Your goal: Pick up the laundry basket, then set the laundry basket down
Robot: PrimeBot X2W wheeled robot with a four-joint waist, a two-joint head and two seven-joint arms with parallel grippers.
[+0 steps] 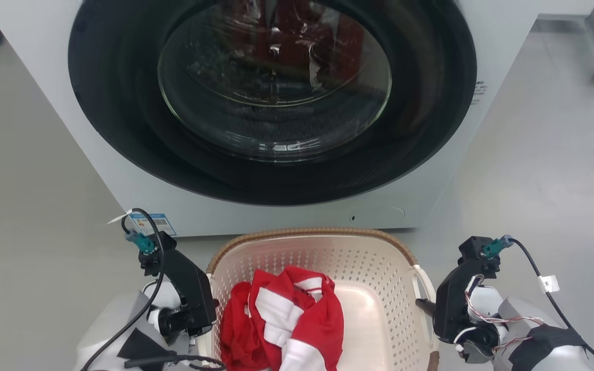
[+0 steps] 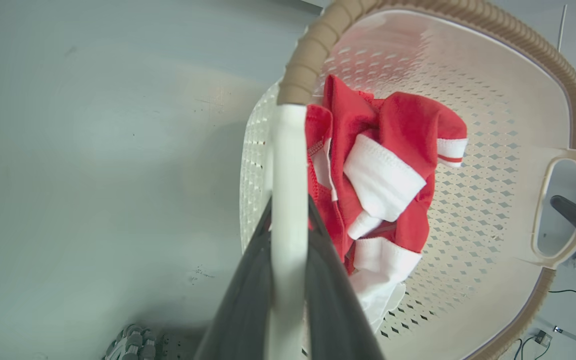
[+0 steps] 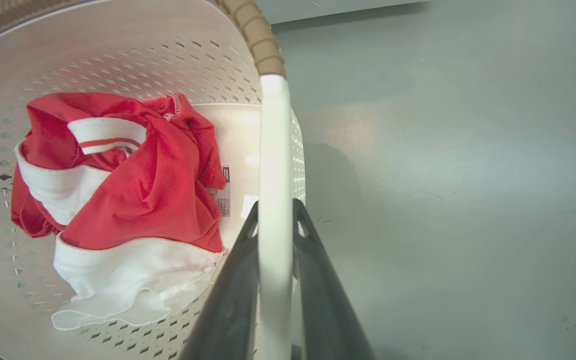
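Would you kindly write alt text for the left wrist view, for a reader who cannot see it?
The left gripper clamps a white side handle of the cream-white perforated plastic laundry basket with a brown woven-look rim. A crumpled red-and-white garment lies inside it; grey floor shows at left.

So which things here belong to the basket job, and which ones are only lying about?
Belonging to the job:
- laundry basket
- left gripper, shut on the left handle
- right gripper, shut on the right handle

Just there:
- washing machine
- red and white garment, inside the basket
- grey floor
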